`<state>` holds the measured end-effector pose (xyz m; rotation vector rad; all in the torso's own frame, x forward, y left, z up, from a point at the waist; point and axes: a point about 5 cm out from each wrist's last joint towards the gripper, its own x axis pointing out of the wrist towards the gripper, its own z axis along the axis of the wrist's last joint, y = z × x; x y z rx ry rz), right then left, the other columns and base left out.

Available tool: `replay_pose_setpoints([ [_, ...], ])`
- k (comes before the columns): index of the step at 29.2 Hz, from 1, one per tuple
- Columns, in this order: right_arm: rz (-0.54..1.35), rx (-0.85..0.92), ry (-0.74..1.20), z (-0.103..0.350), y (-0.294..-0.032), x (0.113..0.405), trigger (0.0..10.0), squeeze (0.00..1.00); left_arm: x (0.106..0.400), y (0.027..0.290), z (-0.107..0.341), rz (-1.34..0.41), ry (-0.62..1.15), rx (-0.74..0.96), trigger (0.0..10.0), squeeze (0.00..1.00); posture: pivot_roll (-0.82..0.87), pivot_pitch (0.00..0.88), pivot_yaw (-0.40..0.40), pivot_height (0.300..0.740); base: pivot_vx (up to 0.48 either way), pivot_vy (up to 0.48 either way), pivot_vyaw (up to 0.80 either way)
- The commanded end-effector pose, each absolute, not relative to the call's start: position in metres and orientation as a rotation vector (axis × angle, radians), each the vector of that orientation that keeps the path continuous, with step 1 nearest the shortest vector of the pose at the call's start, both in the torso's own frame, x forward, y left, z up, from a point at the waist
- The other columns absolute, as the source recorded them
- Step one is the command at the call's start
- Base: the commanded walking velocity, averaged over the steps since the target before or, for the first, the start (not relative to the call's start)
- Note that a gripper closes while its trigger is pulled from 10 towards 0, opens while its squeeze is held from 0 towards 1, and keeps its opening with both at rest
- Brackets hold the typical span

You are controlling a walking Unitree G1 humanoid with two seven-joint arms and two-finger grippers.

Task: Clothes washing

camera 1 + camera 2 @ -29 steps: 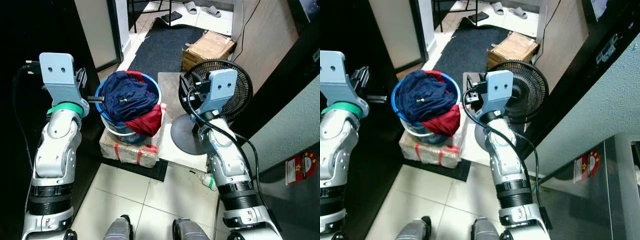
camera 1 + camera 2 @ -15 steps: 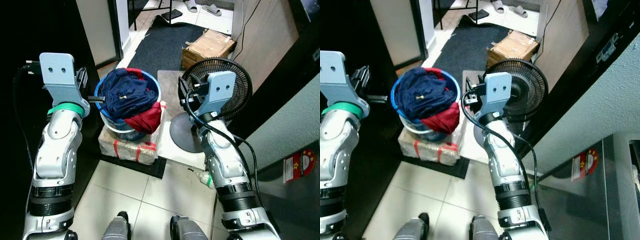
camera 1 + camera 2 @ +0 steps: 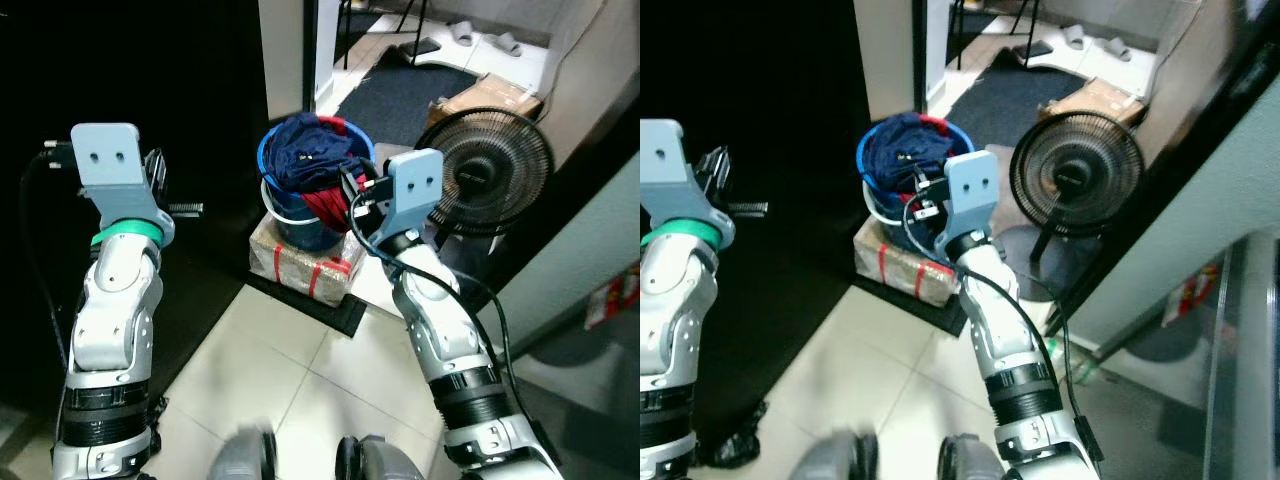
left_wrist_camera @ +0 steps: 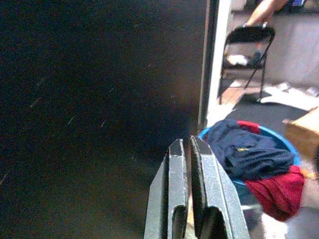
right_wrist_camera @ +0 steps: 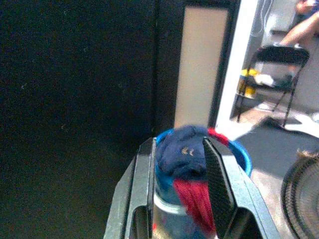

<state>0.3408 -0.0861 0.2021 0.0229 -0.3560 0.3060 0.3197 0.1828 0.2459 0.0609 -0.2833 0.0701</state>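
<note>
Right gripper (image 5: 179, 199), fingers apart, faces the blue laundry bucket (image 3: 318, 195) holding 2 garments, presumably to grasp; left gripper (image 4: 190, 169) together, idle.

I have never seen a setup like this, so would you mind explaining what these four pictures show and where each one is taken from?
This is a walking humanoid robot with two silver arms, each ending in two long grey metal fingers. Two pictures come from cameras in its head, looking down at its own arms; the other two come from a camera on each wrist, looking along that arm's fingers. Ahead, a round blue plastic bucket holds a dark navy garment and a red garment, and it stands on a taped block on the floor. A black standing fan is beside it. The left gripper is shut and holds nothing; the right gripper is open, pointing at the bucket.
</note>
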Motion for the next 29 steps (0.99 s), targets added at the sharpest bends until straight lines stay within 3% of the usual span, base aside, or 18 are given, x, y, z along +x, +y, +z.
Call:
replay_pose_setpoints([
  [1, 0.314, 0.029, -0.335, 0.1949, -0.082, 0.3387, 10.0, 0.0, 0.3186, 0.1876, 0.2375, 0.092, -0.257, 0.057, 10.0, 0.0, 0.05, 0.057, 0.007, 0.74, -0.274, 0.0, 0.8],
  [12, 0.305, 0.097, -0.342, 0.2026, -0.0919, 0.3441, 10.0, 0.0, 0.3237, 0.1839, 0.2423, 0.089, -0.273, 0.066, 10.0, 0.0, 0.05, 0.06, -0.002, 0.74, -0.05, 0.0, 0.15],
  [29, 0.318, 0.105, -0.344, 0.2007, -0.0895, 0.342, 10.0, 0.0, 0.3228, 0.1806, 0.242, 0.079, -0.289, 0.073, 10.0, 0.0, 0.05, 0.078, 0.003, 0.74, 0.42, 0.0, 0.0],
])
